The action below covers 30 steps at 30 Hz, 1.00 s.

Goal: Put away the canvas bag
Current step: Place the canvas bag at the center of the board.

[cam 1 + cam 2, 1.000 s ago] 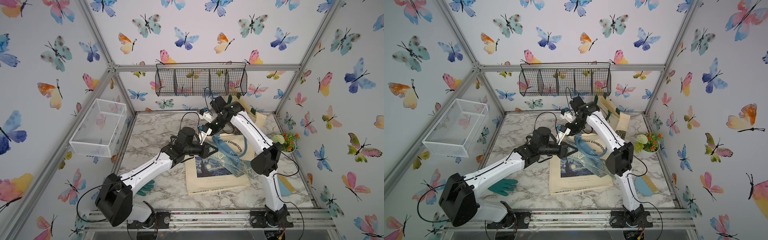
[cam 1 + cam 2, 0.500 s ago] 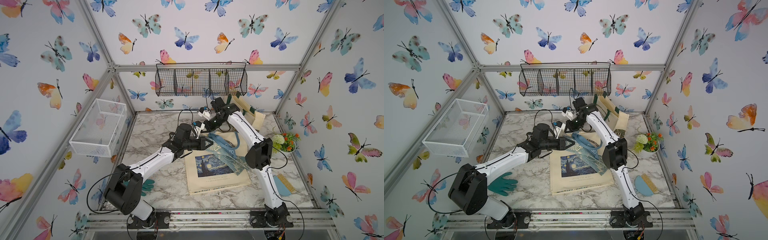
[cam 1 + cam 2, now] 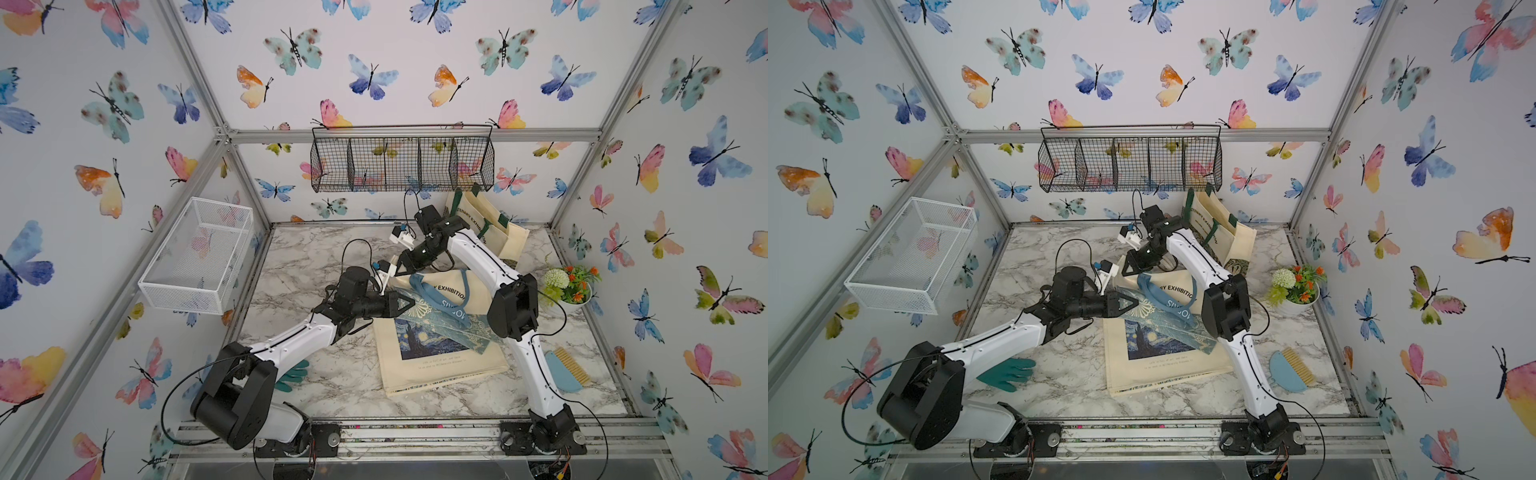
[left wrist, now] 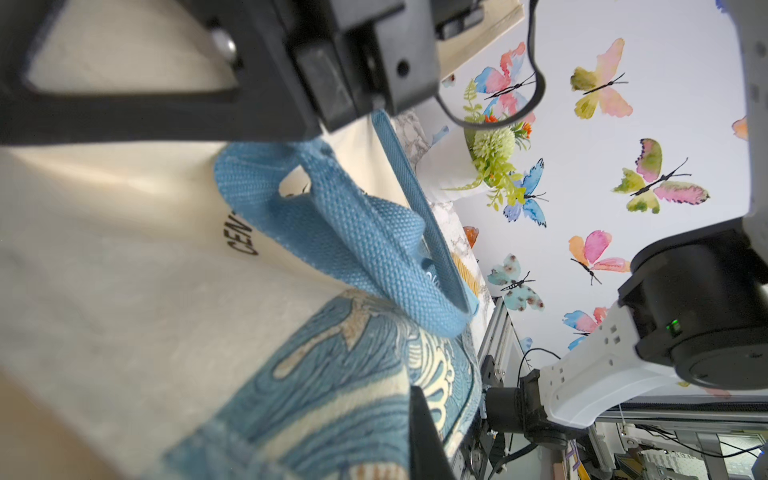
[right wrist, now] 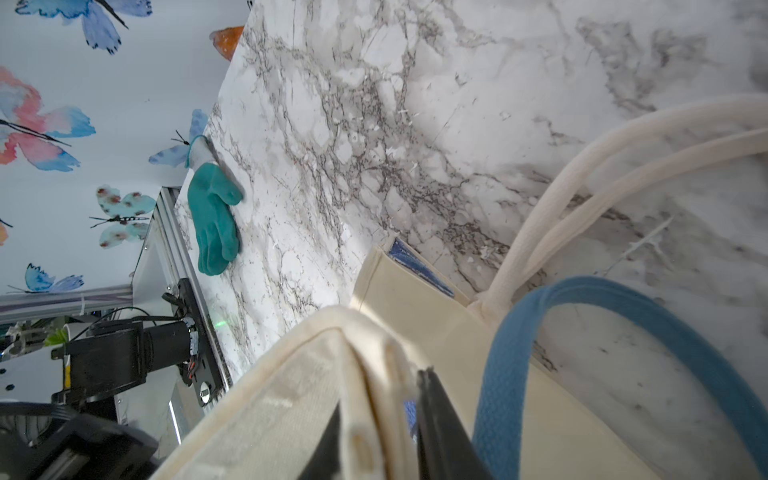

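The canvas bag [image 3: 478, 291] [image 3: 1179, 278] is cream with blue handles [image 3: 440, 305] [image 4: 353, 232] and a blue wave print. It is draped mid-table, with its top edge lifted. My left gripper [image 3: 409, 305] [image 3: 1133, 303] [image 4: 386, 419] is shut on the blue-printed edge, and one finger is hidden behind the cloth. My right gripper [image 3: 399, 272] [image 3: 1126, 270] [image 5: 382, 399] has the folded cream hem pinched between its jaws, just behind the left one. The bag's lower part rests on another bag.
A cream bag with a starry-night print [image 3: 436, 365] lies flat underneath. A third bag [image 3: 490, 224] leans on the back wall below a black wire basket [image 3: 403, 162]. A white wire basket [image 3: 199, 253] hangs on the left wall. Also here are a green glove [image 3: 293, 374] [image 5: 214, 220], a flower pot [image 3: 569, 286] and a blue brush [image 3: 567, 370].
Both grippers lifted the bag's top edge toward the back, then came down again a little to the left. The right jaws have loosened slightly round the hem.
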### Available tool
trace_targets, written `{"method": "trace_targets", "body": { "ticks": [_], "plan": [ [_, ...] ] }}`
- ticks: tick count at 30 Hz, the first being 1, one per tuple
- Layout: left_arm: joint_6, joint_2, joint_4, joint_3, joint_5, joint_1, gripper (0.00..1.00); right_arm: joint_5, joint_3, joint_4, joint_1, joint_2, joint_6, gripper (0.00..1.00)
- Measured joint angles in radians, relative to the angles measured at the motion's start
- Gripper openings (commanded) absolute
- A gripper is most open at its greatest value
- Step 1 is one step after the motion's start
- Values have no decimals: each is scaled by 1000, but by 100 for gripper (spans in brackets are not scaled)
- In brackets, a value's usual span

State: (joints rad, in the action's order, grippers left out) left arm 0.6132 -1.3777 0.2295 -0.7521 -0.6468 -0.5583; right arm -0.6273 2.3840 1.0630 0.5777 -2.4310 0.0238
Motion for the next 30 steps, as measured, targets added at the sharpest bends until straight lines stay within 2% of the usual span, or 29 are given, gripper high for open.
{"method": "trace_targets", "body": {
  "ticks": [4,5,12,15,17,19,22,24,26,30],
  "plan": [
    [6,72,1,92,17,-3,0,-13,-25,-1,21,0,4,29],
    [11,85,10,114,20,-4,3,-13,-27,-1,24,0,4,32],
    [42,124,113,209,12,-8,36,59,-28,-32,12,2,-6,56],
    [37,148,124,221,-3,-13,46,106,-28,-44,-5,18,-20,61],
    [32,179,107,221,-8,-13,46,134,-29,-52,-18,43,-30,64],
    [17,221,79,220,-10,-13,44,156,-45,-64,-27,101,-40,70],
    [-5,275,39,217,-10,-13,44,167,-106,-85,-40,217,-46,71],
    [-15,303,12,217,-17,-13,48,172,-172,-106,-42,317,-50,71],
    [-22,319,-6,222,-28,-14,51,177,-270,-138,-40,414,-55,71],
    [-23,328,-13,261,-55,-19,55,180,-577,-228,-40,623,-79,70]
  ]
}}
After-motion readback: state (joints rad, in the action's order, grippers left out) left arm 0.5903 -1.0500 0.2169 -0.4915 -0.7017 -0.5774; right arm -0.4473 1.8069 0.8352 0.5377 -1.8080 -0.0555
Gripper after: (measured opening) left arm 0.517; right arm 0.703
